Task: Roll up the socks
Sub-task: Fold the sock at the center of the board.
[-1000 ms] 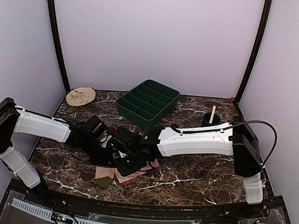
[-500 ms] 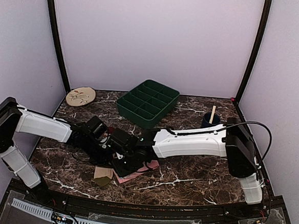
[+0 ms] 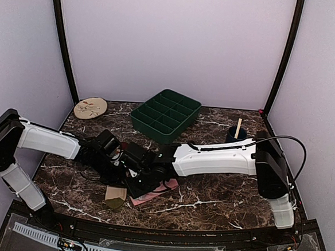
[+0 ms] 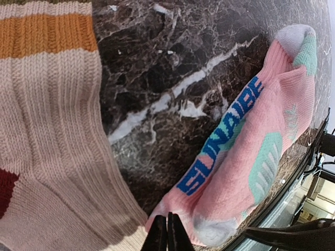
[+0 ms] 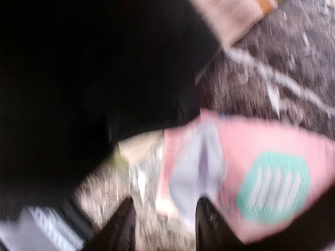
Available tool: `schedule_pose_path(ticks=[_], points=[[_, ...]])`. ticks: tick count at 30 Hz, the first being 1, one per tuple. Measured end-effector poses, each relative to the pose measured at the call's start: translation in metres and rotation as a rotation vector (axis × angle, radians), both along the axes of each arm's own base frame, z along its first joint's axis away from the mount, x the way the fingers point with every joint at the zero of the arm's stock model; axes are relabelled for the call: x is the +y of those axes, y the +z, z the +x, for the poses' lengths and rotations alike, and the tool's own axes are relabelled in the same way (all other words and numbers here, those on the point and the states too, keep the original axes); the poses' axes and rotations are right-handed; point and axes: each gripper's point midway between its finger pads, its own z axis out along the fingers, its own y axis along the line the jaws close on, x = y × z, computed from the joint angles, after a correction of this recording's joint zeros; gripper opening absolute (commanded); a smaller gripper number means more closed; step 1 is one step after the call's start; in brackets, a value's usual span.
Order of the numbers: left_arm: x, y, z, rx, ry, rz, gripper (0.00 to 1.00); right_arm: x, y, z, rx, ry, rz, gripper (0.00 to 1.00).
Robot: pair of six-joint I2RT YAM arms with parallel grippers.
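pink sock and beige sock lie flat on the worktop, beige at 9 o'clock. left fingers are together at the pink edge, likely pinning it. right fingers are apart above it, poised to grab.

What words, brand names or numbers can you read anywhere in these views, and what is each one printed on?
"SUNAIBE": blue capitals running lengthwise along the pink sock, seen in the left wrist view. The first letter could be a G, and the last letter sits close to a fold.
Right wrist view: too blurred to read anything.
Striped sock, green tray, round disc: no writing can be made out on them.
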Motion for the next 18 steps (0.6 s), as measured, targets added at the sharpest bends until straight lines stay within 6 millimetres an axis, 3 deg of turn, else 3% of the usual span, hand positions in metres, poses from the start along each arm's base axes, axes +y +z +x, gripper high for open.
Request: schedule_pose_path(ticks=[8, 11, 14, 18], points=[[-0.005, 0.020, 0.011, -0.045, 0.012, -0.033, 0.39, -0.026, 0.048, 0.004, -0.059, -0.060, 0.050, 0.46], [-0.008, 0.031, 0.017, -0.070, 0.011, -0.051, 0.46, -0.040, 0.063, 0.006, -0.084, -0.098, 0.073, 0.51], [-0.010, 0.042, 0.021, -0.091, 0.007, -0.072, 0.48, -0.057, 0.067, 0.009, -0.099, -0.142, 0.086, 0.52], [-0.012, 0.051, 0.021, -0.096, -0.007, -0.086, 0.49, -0.083, 0.059, 0.015, -0.108, -0.206, 0.083, 0.52]])
